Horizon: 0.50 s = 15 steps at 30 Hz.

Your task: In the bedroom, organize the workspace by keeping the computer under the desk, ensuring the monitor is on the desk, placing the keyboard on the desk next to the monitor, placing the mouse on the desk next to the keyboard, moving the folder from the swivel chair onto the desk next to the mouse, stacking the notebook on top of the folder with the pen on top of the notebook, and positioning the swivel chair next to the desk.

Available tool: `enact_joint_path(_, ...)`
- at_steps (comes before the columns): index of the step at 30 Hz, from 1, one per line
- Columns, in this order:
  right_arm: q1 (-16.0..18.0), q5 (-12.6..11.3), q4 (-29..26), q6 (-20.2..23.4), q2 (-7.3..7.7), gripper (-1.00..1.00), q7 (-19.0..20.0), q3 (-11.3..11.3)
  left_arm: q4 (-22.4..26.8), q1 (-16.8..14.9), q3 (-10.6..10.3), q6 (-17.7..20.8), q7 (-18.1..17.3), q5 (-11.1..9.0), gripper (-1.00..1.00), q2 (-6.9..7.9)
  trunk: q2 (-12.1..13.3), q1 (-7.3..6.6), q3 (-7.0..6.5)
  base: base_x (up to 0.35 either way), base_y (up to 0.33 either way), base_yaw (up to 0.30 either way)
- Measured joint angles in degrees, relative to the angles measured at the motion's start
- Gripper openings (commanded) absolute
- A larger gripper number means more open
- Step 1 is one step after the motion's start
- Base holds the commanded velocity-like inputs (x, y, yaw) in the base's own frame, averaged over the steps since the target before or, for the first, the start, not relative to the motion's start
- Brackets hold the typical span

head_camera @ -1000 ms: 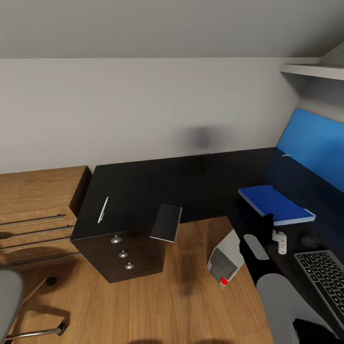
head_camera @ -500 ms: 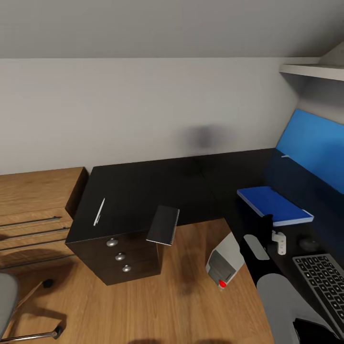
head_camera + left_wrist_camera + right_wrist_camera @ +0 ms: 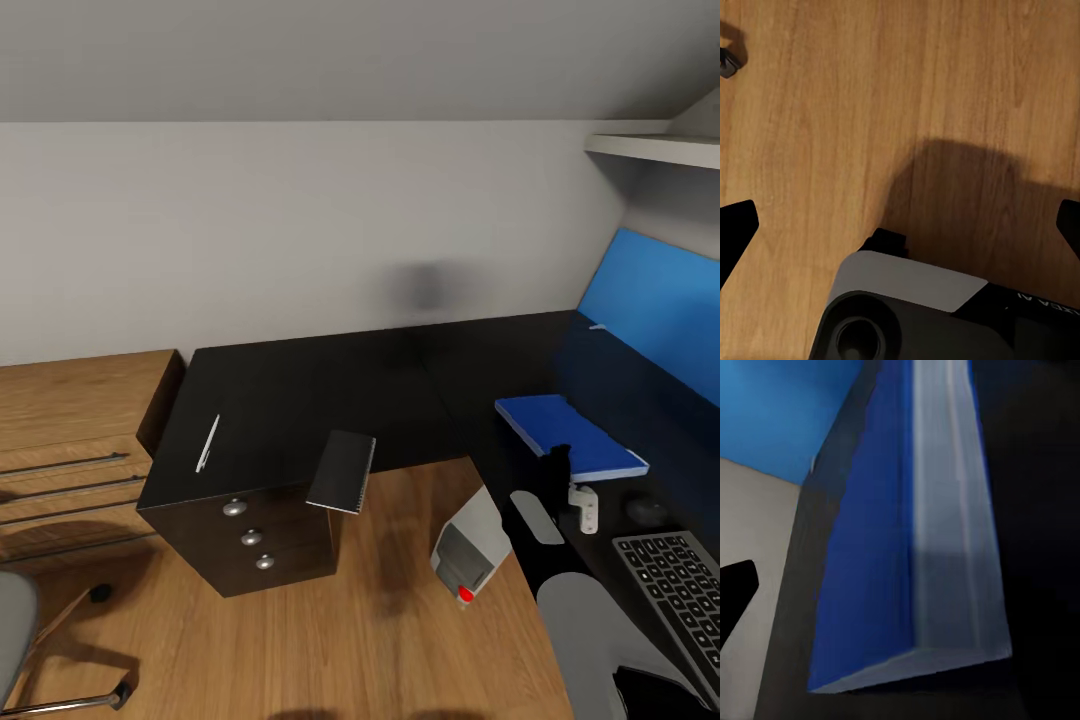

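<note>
right gripper [image 3: 556, 462] at near edge of folder [image 3: 565, 432] on desk [image 3: 300, 395]; jaw state cannot be told. left gripper [image 3: 900, 225] fingers apart.

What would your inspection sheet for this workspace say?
Surface: glossy black L-shaped desk.
Job's things: folder, keyboard and mouse on the right wing; pen on the left wing; notebook overhanging the front edge; computer on the floor; swivel chair lower left.
Clutter: nothing seen.
Hands: left hand open over floor; right hand at the folder, grip unclear.
Cables: nothing seen.
Surroundings: wooden chest of drawers, blue wall panel, white shelf.
</note>
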<state>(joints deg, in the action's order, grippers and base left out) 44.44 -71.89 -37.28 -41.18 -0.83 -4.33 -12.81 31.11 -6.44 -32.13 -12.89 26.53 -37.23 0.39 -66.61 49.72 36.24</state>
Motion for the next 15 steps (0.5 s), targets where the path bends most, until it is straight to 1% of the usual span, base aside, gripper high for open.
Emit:
enact_joint_path(11, 0.0, 0.11, -0.08, 0.01, 0.01, 1.0, 0.0, 0.0, 0.0, 0.0, 0.01, 0.0, 0.0, -0.02, 1.0, 0.0, 0.0, 0.0, 0.0, -0.002, 0.0, 0.0)
enact_joint_path(15, 0.0, 0.16, -0.05, 0.01, 0.0, 1.0, 0.0, 0.0, 0.0, 0.0, 0.0, 0.0, -0.07, 0.0, 1.0, 0.0, 0.0, 0.02, 0.0, -0.146, 0.0, 0.0)
